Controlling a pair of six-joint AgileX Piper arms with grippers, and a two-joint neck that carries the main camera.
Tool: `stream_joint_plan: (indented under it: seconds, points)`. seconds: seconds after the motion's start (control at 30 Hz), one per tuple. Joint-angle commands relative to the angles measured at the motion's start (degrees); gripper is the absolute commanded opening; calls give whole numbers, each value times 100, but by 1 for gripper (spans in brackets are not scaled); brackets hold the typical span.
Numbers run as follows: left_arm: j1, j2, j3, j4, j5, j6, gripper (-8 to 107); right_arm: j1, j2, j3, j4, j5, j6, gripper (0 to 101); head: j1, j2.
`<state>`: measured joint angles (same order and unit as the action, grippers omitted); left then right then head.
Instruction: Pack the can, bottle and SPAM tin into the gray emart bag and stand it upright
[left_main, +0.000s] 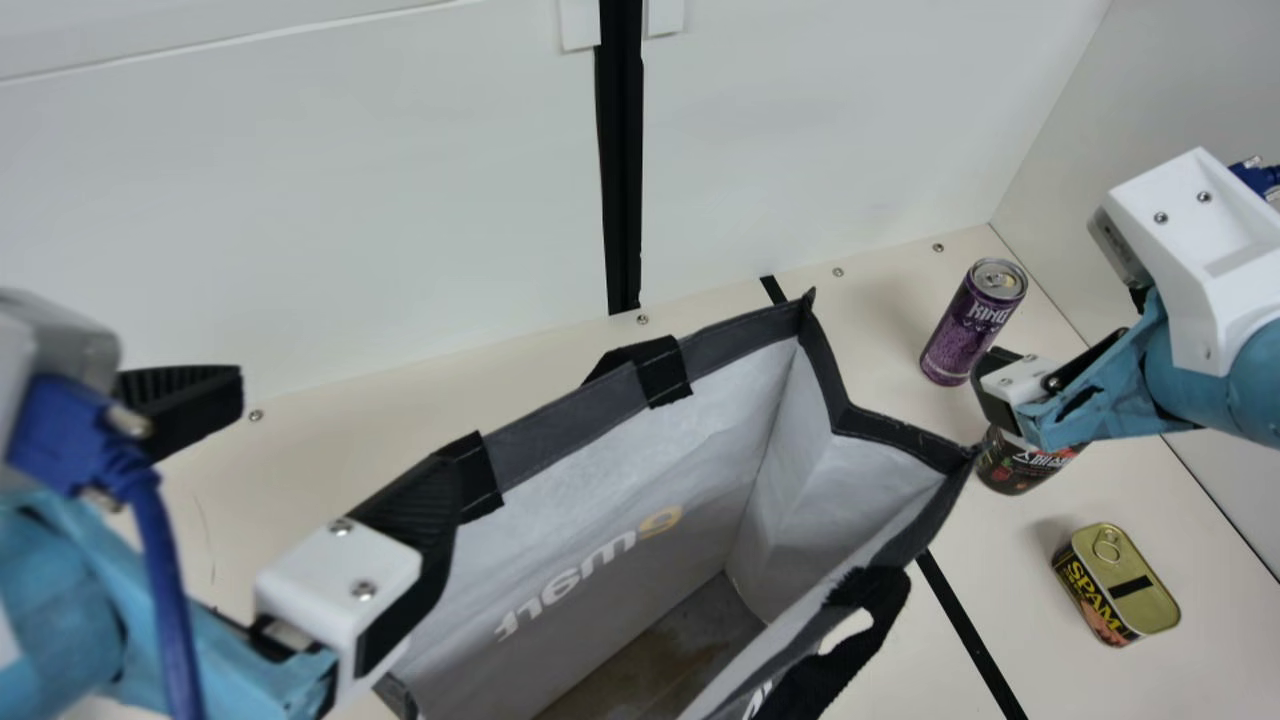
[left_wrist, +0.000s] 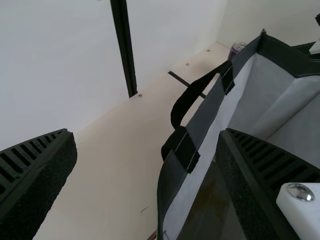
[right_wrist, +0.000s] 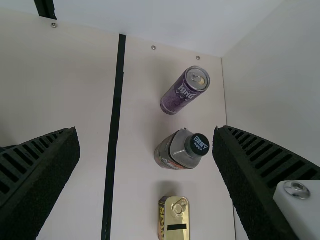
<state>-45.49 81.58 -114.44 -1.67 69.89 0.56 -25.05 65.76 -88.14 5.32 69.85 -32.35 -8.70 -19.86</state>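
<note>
Gray emart bag (left_main: 735, 338) open, packing ahead
Can (left_main: 965, 325), bottle (left_main: 1015, 465) and SPAM tin (left_main: 1118, 588) await us, main view's right; our left tool (left_wrist: 146, 132) and right tool (right_wrist: 146, 131) are spread.

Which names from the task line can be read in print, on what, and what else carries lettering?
"SPAM": on the side of the SPAM tin.
"emart": inside the gray bag, reversed.
Can: pale lettering on its side.
Bottle: lettering on its cap and label.
Bag's near side: a scrap of print, too cut off to read.
</note>
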Motion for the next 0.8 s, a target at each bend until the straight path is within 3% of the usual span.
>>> stream_joint_plan:
  seconds: [0.0,0.37,0.77]
  points:
    - [-22,93,-85,-33,1,50,90,0,0,0,0,0,0,95,-130,-14]
    - [-114,577,-425,-303,1,255,90,0,0,0,0,0,0,95,-130,-14]
    - [-220,899,-441,-555,1,396,90,0,0,0,0,0,0,95,-130,-14]
